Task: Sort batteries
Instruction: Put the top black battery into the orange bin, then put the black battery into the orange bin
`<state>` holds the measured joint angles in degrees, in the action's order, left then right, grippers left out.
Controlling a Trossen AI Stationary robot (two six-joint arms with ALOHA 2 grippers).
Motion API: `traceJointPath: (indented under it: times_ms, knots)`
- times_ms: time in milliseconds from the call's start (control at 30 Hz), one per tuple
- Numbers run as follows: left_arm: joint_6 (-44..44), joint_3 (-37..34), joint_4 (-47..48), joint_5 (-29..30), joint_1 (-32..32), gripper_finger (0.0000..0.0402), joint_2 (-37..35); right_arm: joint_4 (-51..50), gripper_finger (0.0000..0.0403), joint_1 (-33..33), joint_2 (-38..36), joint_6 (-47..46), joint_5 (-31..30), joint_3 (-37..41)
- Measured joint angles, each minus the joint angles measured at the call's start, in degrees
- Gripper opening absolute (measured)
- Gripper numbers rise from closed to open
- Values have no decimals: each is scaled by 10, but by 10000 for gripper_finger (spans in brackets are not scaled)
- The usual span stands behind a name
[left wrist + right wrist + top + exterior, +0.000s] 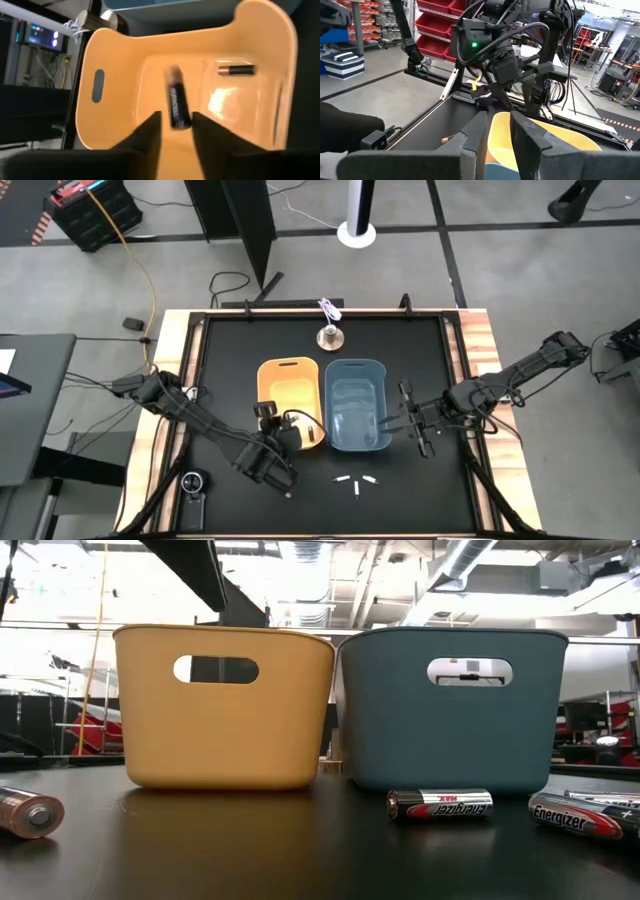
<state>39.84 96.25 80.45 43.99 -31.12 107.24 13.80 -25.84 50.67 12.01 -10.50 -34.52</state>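
My left gripper (290, 436) hovers open over the near end of the orange tub (290, 395). In its wrist view a dark battery (176, 100) shows blurred just past the fingertips, clear of both, above the tub floor. Another dark battery (236, 70) lies on that floor. My right gripper (392, 421) is at the blue tub's (357, 405) right wall, fingers slightly apart with nothing between them. Three pale batteries (357, 483) lie on the table near the tubs. The low view shows them (440, 805), and a coppery one (30, 813) off to the left.
A silver bell (330, 336) stands beyond the tubs near the table's far edge. A round black-and-silver gadget (193, 483) sits at the near left corner. The two tubs stand side by side mid-table. Bare black mat lies to the near right.
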Motion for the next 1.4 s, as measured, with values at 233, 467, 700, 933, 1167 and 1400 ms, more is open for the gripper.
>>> traceJointPath:
  times_ms: [233, 467, 700, 933, 1167, 1400]
  knots:
    - [4, 1, 2, 0, -15, 232, 0, 0, 103, 0, 0, 0, 0, 0]
    - [-32, 20, -81, -22, -91, 239, 0, 0, 103, 0, 0, 0, 0, 0]
    - [-62, 10, -247, -65, -157, 208, 14, 0, 103, 0, 0, 0, 0, 0]
    - [-6, -73, -328, -95, -170, 184, 17, 4, 103, 0, 3, 0, 0, 0]
    - [7, -151, -393, -127, -159, 178, 16, 4, 103, 0, 3, 0, 0, 0]
    - [-5, -218, -470, -155, -141, 178, 16, 4, 103, 0, 3, 0, 0, 0]
